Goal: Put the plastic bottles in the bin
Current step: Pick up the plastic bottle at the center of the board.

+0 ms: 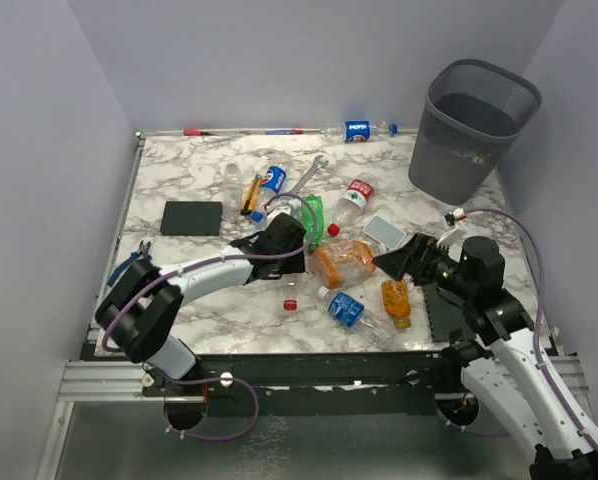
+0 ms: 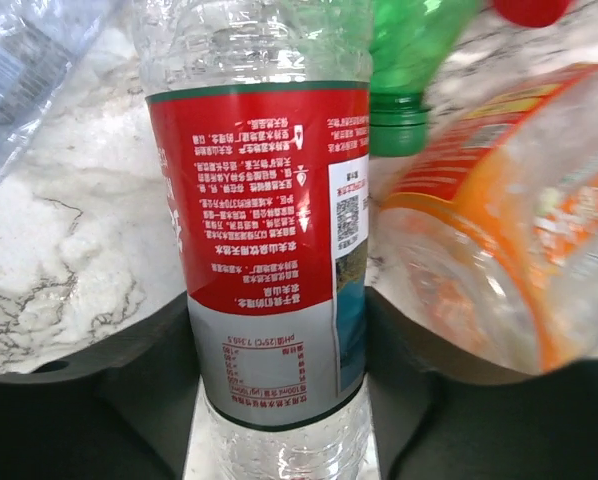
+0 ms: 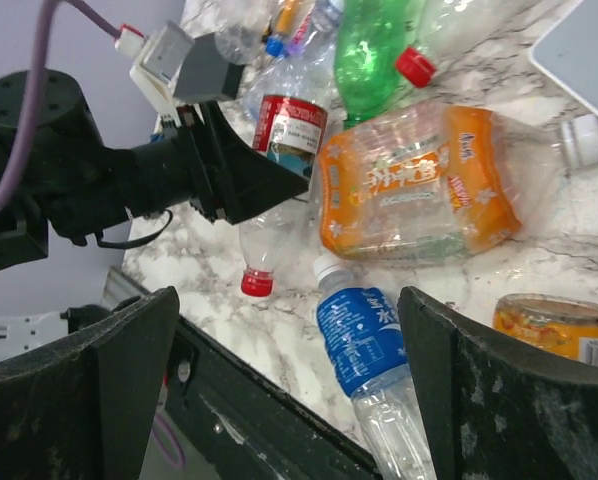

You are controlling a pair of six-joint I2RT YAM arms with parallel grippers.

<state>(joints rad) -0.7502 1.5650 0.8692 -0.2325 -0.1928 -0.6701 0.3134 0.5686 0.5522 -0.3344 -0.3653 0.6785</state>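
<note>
At least nine plastic bottles are counted; where they overlap, the exact total cannot be fixed. One bin, one wrench, one yellow utility knife and two flat black blocks are also counted.

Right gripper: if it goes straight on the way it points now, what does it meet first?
Probably the crushed orange-labelled bottle, just ahead of the open right gripper in the top view. The blue-labelled bottle lies off to the side; depth is unclear, so a finger might brush it.
</note>
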